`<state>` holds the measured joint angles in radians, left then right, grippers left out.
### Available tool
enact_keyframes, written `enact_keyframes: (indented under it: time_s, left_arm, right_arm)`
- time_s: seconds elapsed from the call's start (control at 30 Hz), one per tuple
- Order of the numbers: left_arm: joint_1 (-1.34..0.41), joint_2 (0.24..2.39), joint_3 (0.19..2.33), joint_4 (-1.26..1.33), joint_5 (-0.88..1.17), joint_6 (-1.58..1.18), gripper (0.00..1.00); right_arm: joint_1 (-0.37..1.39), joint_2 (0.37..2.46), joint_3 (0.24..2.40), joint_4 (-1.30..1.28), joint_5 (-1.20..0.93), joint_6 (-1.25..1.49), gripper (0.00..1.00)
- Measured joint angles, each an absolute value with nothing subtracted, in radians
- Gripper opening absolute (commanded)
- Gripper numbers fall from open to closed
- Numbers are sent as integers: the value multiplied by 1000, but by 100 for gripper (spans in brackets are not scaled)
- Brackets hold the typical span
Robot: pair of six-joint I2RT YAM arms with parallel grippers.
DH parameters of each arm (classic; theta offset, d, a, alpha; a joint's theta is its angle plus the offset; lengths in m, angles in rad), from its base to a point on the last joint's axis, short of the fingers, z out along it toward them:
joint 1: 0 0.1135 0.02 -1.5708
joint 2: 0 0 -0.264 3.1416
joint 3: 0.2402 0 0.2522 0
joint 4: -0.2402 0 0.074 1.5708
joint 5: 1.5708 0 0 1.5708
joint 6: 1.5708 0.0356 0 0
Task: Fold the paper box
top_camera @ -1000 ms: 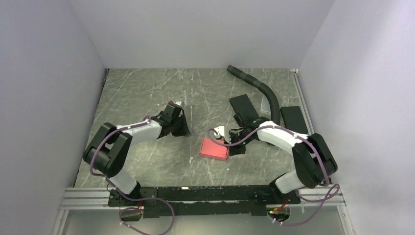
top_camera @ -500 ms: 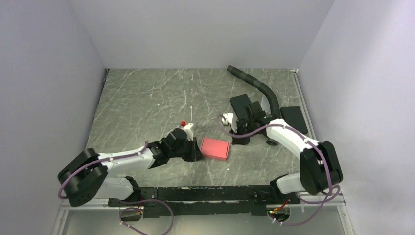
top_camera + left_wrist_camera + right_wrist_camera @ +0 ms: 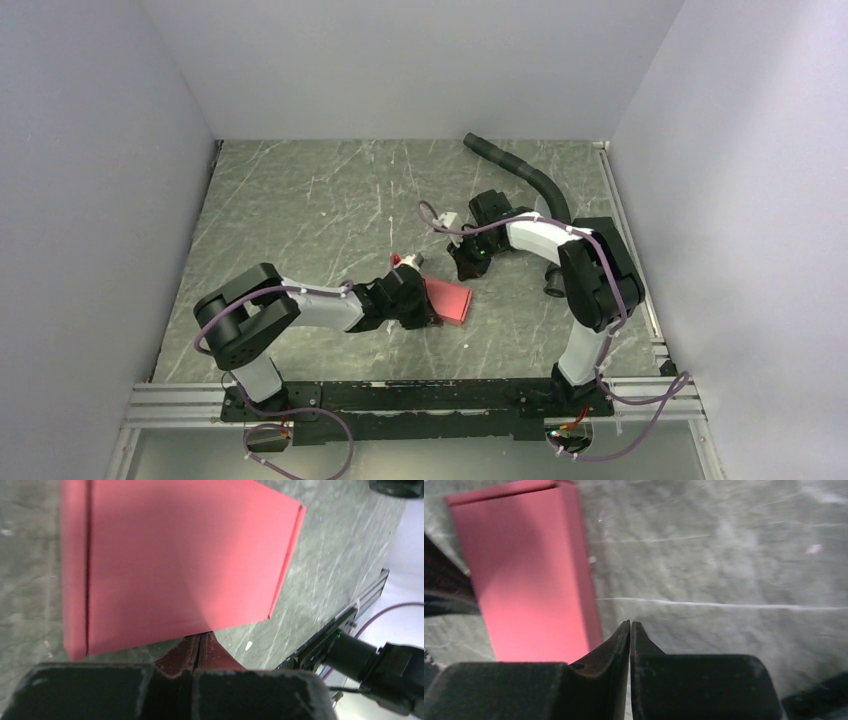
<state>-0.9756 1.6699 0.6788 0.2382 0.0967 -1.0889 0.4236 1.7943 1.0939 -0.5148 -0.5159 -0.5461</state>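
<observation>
My left jaws are closed, tips at the near edge of the red-pink cardboard paper box (image 3: 175, 560). My right jaws are closed, near the box. It lies on the grey marbled surface (image 3: 300, 200).

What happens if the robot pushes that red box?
The paper box would probably slide, not roll or tip: it lies flat and low on the table. It looks like thin creased card, so it is likely light and might dent under a hard push.
</observation>
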Motion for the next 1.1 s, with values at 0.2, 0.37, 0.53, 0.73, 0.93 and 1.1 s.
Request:
enact_keyframes:
  time_s: [0.2,0.37,0.53,0.73,0.93,1.1]
  left_arm:
    - [-904,1642,671,192,36,-1139,0]
    - [-761,1645,701,155,32,-1082,0]
    - [-695,1682,757,125,52,-995,1]
    - [-640,1548,684,16,50,-895,21]
    - [-597,1164,662,-155,55,-712,96]
    - [-508,835,724,-202,127,-556,99]
  right_arm:
    - [474,1789,1064,-562,-535,-557,4]
    - [481,1790,1064,-610,-588,-523,5]
    - [484,1798,1064,-627,-612,-466,6]
    - [355,1676,1053,-630,-605,-466,11]
    - [230,1325,1034,-642,-632,-529,54]
    - [65,1028,961,-588,-704,-519,95]
